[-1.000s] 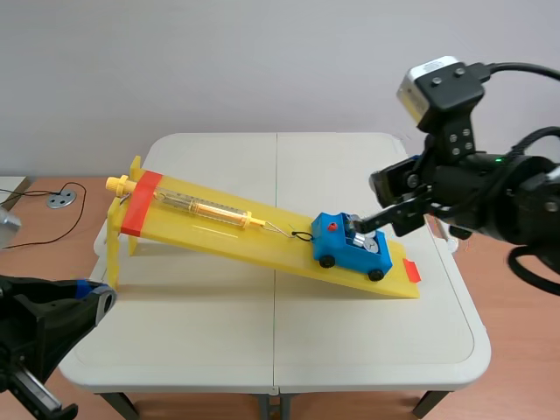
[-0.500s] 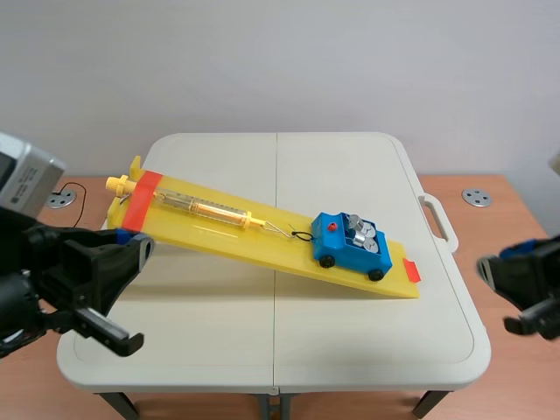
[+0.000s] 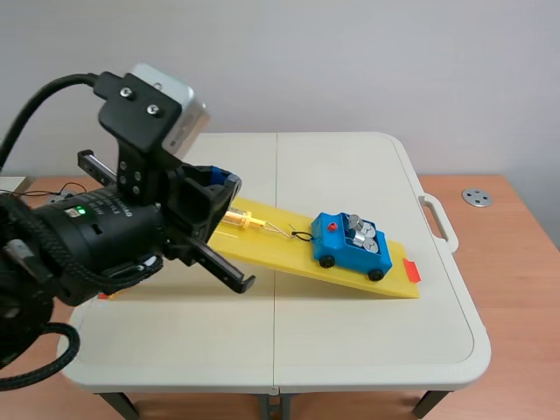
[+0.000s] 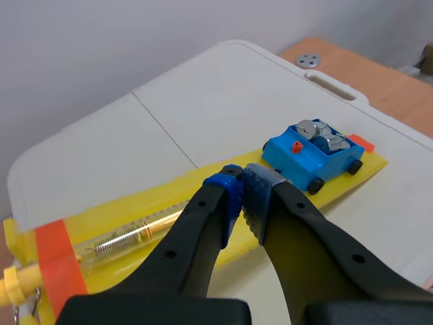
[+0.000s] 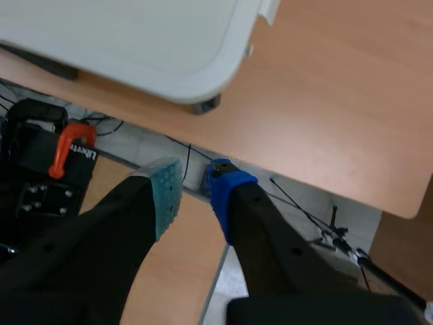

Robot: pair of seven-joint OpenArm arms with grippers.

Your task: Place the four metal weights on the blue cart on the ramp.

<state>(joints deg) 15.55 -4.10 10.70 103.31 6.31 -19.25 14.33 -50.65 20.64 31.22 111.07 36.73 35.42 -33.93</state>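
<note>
The blue cart (image 3: 350,246) sits near the low end of the yellow ramp (image 3: 289,260), with several round metal weights (image 3: 363,231) in its bed. My left arm (image 3: 114,232) hangs over the ramp's upper half and hides it in the scene view. In the left wrist view my left gripper (image 4: 242,195) is shut on nothing above the ramp (image 4: 169,203). Ahead of it is the cart (image 4: 312,161) carrying the weights (image 4: 316,133). My right gripper (image 5: 193,193) is off the table, narrowly open and empty, and does not show in the scene view.
A spring scale (image 4: 135,235) lies along the ramp, hooked by a cord to the cart, with an orange tape band (image 4: 55,261) at the high end. The right wrist view shows the table's corner (image 5: 196,74), a wooden desk top, cables and a black clamp (image 5: 47,169).
My right arm pulled back from the cart and left the scene view. My left arm rose from the front left and swung in over the ramp's upper part.
</note>
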